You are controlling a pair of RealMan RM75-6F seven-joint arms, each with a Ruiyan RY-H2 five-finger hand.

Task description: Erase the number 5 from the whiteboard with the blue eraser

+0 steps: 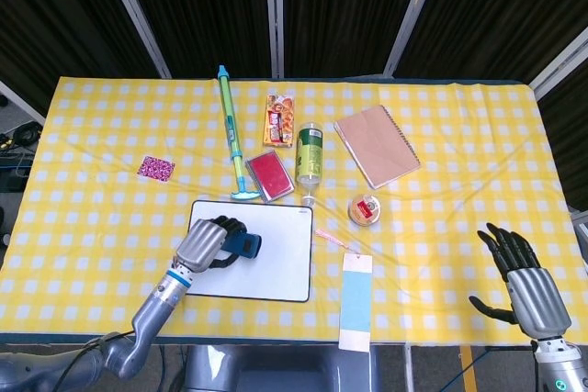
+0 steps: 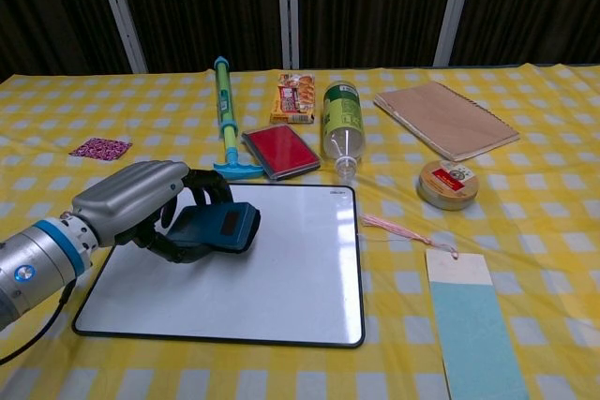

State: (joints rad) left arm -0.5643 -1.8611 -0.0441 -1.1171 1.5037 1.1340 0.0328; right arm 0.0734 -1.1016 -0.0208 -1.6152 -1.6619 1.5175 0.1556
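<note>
The left hand [image 2: 141,199] is seen low on the left of the table, its fingers curled around the blue eraser [image 2: 217,227], which is gripped and pressed flat against the whiteboard [image 2: 281,278]. In the head view the same left hand [image 1: 204,243] lies over the board's left part, with the blue eraser [image 1: 243,245] poking out to its right. The eraser is placed on the upper left area of the whiteboard [image 1: 280,259], whose surface is shown plain white; no written number can be made out on it in either view.

The right hand [image 1: 524,277] is held well apart from the board, at the lower right corner of the head view, with its fingers spread and nothing in them. It is not shown in the chest view.

The whiteboard lies on a yellow checked tablecloth [image 2: 525,231]. Just beyond the board's far edge a red case [image 2: 279,151] is placed, with a green and blue tube toy [image 2: 224,110] to its left and a green bottle [image 2: 341,119] lying on its side to its right. A snack packet [image 2: 295,97] lies further back. A brown notebook [image 2: 445,119] is set at the far right, and a small round tin [image 2: 447,184] is seen nearer. A pale blue card [image 2: 469,325] with a pink tassel [image 2: 394,229] lies just to the right of the board. A small pink patterned square [image 2: 99,148] is found at the far left.
</note>
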